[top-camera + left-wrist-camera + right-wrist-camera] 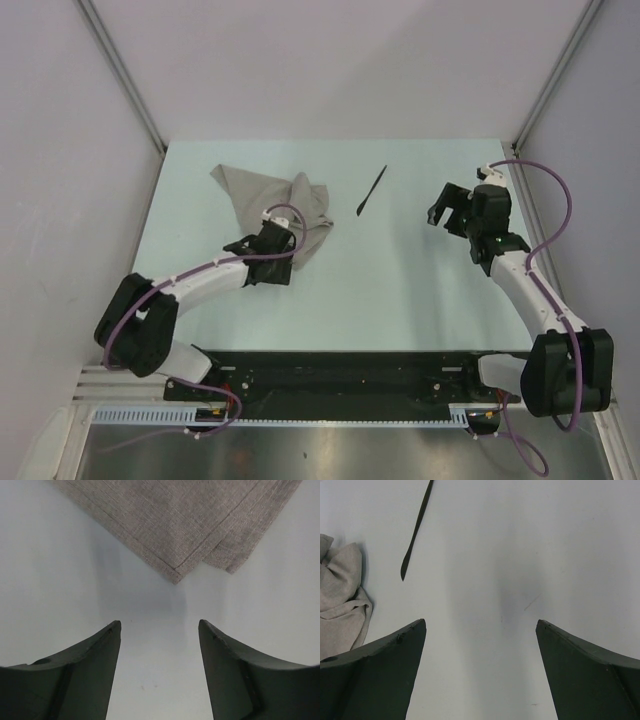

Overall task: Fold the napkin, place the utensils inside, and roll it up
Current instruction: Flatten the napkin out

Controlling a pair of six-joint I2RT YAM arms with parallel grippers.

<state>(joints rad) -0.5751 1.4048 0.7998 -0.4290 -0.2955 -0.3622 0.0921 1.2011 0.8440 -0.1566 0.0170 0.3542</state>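
Grey-beige and rumpled, the napkin (280, 205) lies far left on the table (400, 290) in the top view. The black utensil (371, 190) lies just right of it, not touching. My left gripper (280, 262) is at the napkin's near edge and my right gripper (447, 208) is well right of the utensil. My left wrist view shows my fingers (90, 665) spread, with a hemmed napkin corner (185, 520) just ahead. My right wrist view shows my fingers (585, 665) spread wide, the utensil (417, 525) ahead-left and the napkin (342, 600) at the left edge.
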